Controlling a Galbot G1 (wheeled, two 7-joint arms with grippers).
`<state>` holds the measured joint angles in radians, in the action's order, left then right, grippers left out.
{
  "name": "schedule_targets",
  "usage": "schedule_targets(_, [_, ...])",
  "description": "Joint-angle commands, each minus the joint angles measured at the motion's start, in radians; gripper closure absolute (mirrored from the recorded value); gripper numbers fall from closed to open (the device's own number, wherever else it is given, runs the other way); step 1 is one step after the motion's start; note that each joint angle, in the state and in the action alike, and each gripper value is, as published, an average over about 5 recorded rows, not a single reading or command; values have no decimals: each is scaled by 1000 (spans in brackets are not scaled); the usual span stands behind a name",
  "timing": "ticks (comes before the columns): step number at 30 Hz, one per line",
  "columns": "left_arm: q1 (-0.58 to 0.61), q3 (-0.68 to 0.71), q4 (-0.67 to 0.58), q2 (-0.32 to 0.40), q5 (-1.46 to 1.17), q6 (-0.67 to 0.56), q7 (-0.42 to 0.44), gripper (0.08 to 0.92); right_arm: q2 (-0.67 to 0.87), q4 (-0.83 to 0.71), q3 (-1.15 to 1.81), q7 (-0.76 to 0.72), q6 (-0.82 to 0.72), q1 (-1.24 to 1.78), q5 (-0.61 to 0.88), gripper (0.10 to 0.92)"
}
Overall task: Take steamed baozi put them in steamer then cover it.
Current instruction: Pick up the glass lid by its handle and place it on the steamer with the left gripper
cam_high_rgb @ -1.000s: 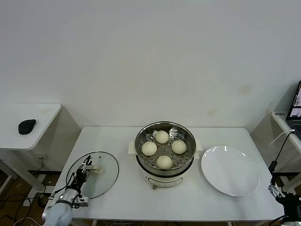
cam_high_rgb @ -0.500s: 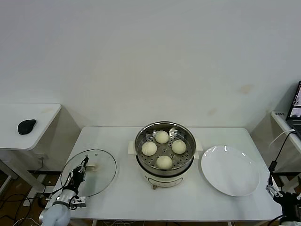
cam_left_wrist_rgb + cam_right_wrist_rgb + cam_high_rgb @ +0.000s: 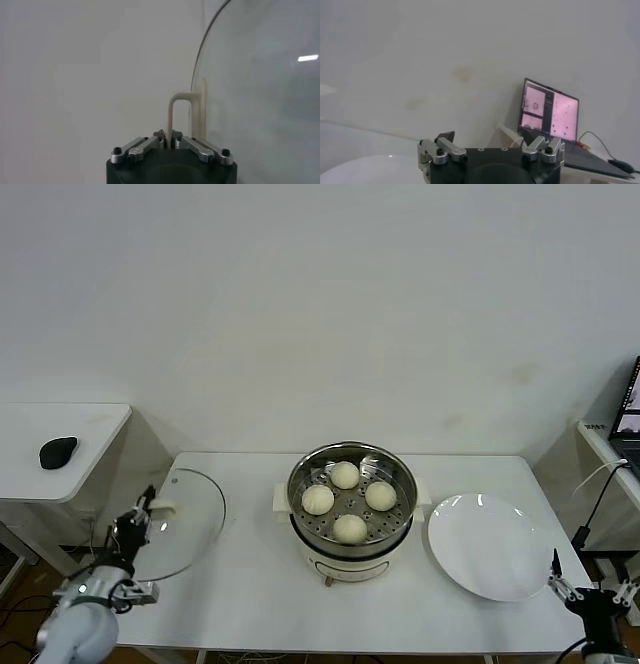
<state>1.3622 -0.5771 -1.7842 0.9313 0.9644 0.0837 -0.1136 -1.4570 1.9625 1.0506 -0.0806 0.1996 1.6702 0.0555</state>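
Observation:
Four cream-white baozi (image 3: 345, 500) lie on the perforated tray inside the shiny steel steamer (image 3: 296, 484) at the table's middle. My left gripper (image 3: 145, 505) is shut on the cream handle (image 3: 163, 507) of the round glass lid (image 3: 190, 519) and holds the lid tilted off the table at its left edge. In the left wrist view the handle (image 3: 180, 112) runs between the closed fingertips, with the glass lid (image 3: 260, 85) beside it. My right gripper (image 3: 590, 594) is open and empty, raised at the table's front right corner.
A flat white plate (image 3: 488, 546) lies right of the steamer. A side table (image 3: 90, 429) with a black mouse (image 3: 57, 451) stands at the far left. A laptop (image 3: 549, 116) and cables are at the right.
My left gripper has lifted the glass lid off the table and carried it left and up, tilting it. My right gripper has moved left into view.

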Motion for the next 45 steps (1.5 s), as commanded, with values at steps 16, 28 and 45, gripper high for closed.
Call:
schedule_targets(16, [-508,602,-209,5,-63,334,289,856,-82,-48,-129,32,46,-28,-147,203])
schedule_targets(28, [-635,757,-111,212,120,406,400,856,-105,-77,-144,46,56,-56,-205,203])
schedule_targets(45, [-639,819,18,376,249,391,406,856,-108,-87,-137,47,65,-51,-199,203])
